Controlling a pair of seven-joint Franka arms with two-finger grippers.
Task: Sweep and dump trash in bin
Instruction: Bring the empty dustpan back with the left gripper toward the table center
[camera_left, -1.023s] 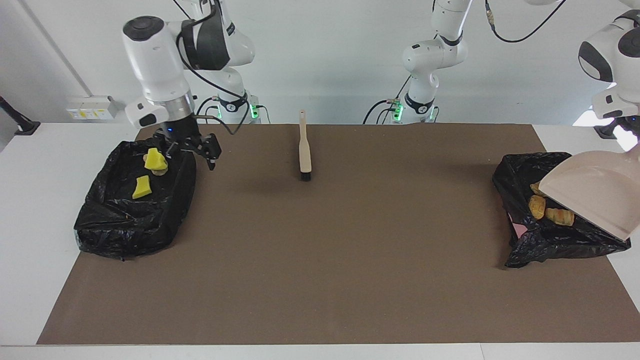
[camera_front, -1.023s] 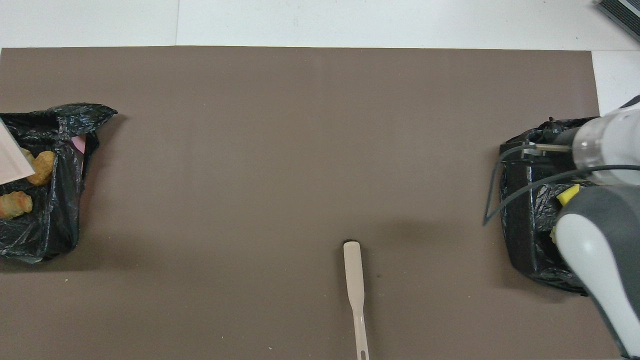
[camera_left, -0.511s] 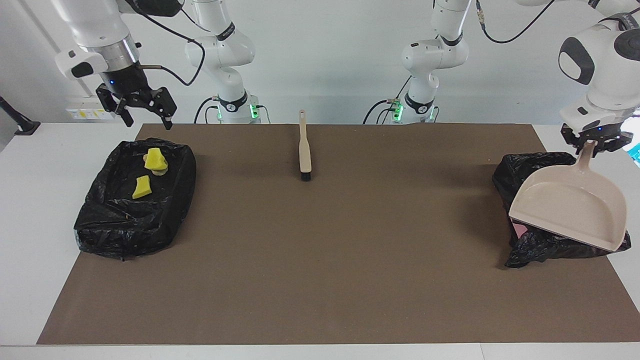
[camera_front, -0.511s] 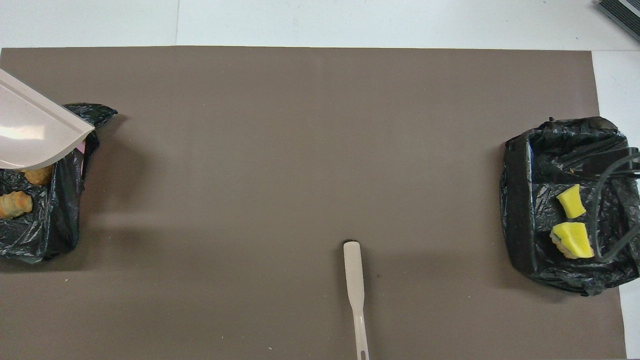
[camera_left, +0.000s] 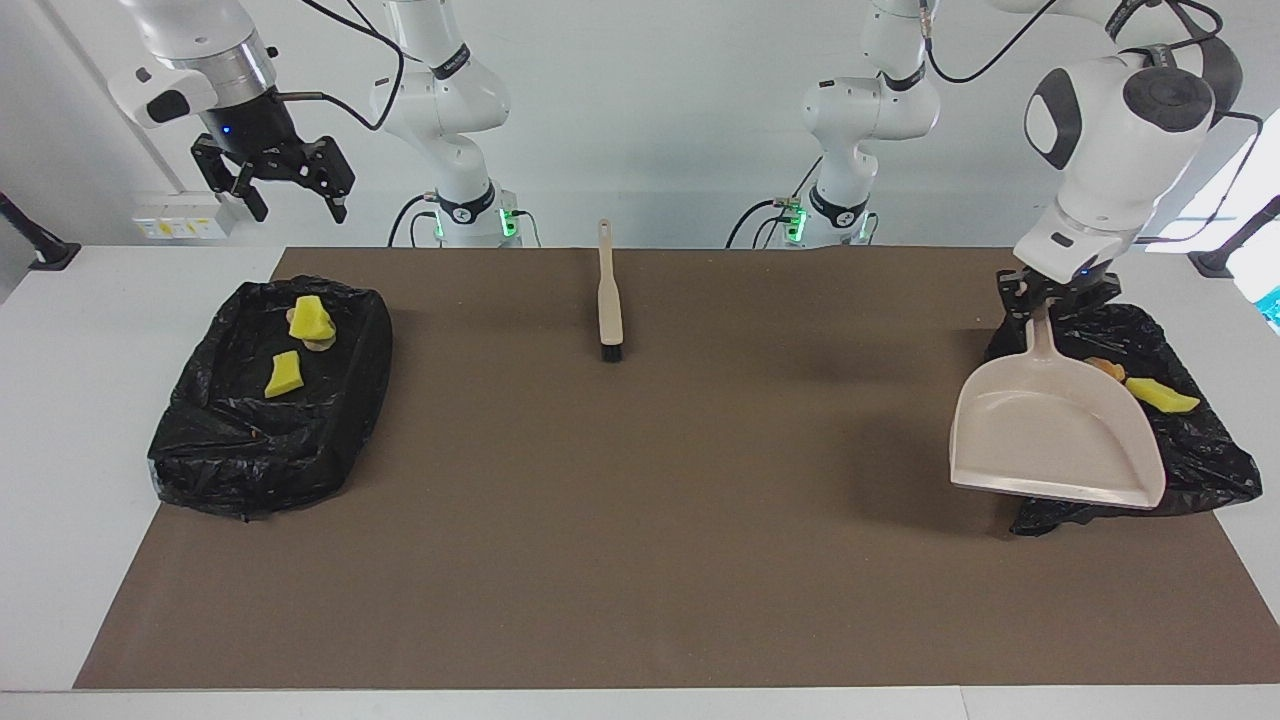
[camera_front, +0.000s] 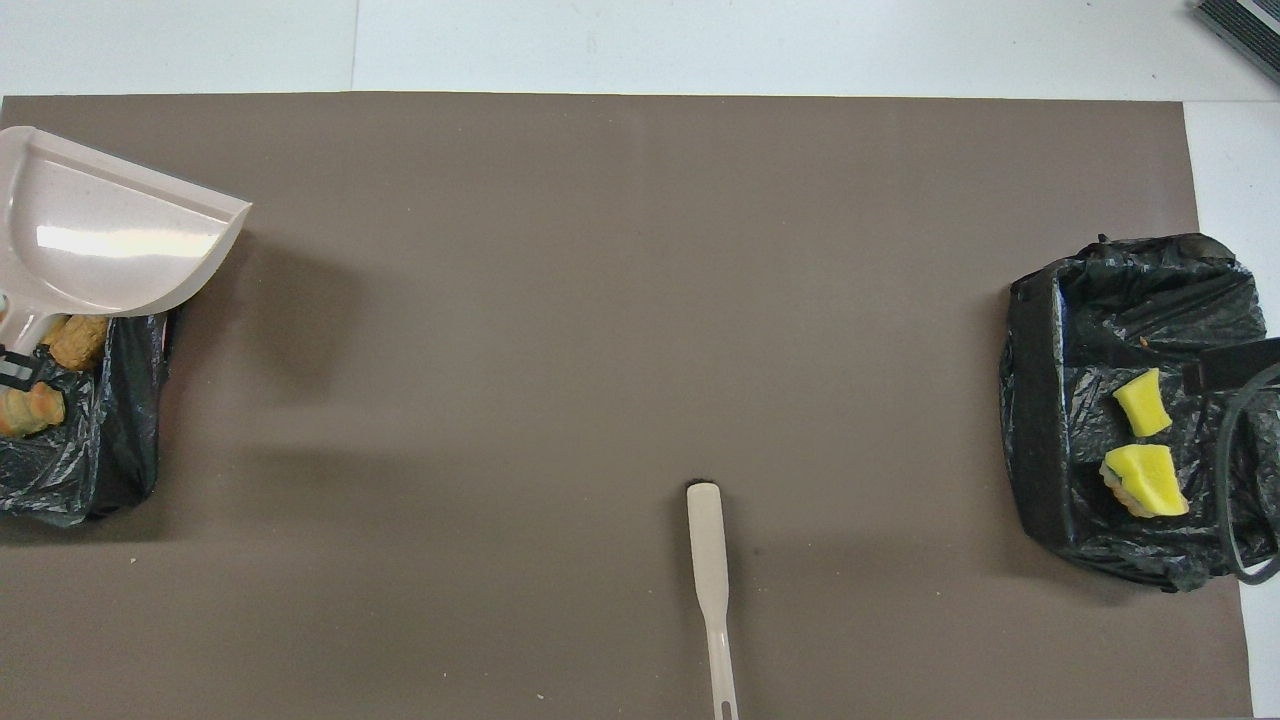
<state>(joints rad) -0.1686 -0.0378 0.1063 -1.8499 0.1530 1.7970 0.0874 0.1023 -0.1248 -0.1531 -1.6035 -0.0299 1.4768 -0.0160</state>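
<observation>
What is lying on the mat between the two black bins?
Only the brush lies between the bins, close to the robots' edge of the mat; the rest is bare. Both views show it.

The desk (camera_left: 60, 420) is white, its mat (camera_left: 640, 480) plain brown; both bin bags (camera_left: 270, 420) are glossy black; the sponge pieces (camera_left: 285, 374) are yellow; the dustpan (camera_left: 1050, 440) and the brush handle (camera_left: 608, 290) are beige, its bristles (camera_left: 611, 353) black.
</observation>
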